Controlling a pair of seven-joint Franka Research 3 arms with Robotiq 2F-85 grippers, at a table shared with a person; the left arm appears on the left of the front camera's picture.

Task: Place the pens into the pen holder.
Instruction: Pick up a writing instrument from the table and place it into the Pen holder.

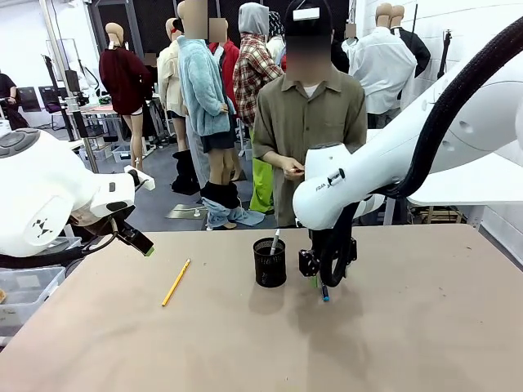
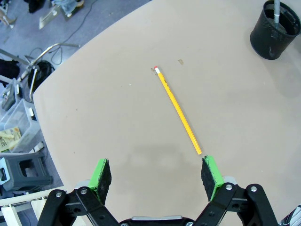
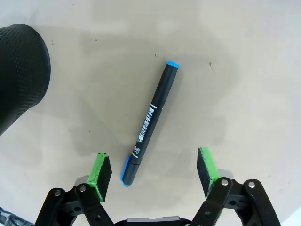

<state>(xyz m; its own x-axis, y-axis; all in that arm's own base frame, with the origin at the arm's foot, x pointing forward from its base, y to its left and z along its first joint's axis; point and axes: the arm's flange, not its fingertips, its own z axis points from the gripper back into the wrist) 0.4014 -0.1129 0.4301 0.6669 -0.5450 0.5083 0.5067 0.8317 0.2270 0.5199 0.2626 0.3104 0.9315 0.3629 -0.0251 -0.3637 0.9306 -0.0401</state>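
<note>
Black blue-capped pen [image 3: 150,121], frame centre: likely light, stiff, slick; pinch mid-barrel. Right gripper [image 3: 154,167] spread over its lower end; left gripper [image 2: 157,176] spread.

A matt brown table [image 1: 409,327] with a rounded edge is recorded in the foreground. The floor [image 1: 163,204] beyond it is grey-blue and smooth. A white wall [image 1: 478,33] is seen at the far right, with a white tabletop [image 1: 482,184] before it. Dark office chairs [image 1: 37,98] are noted far left, against a brightly lit backdrop. Beside the table, a clear plastic bin [image 2: 19,125] and a grey step stool [image 2: 21,172] are found standing on the floor.
</note>
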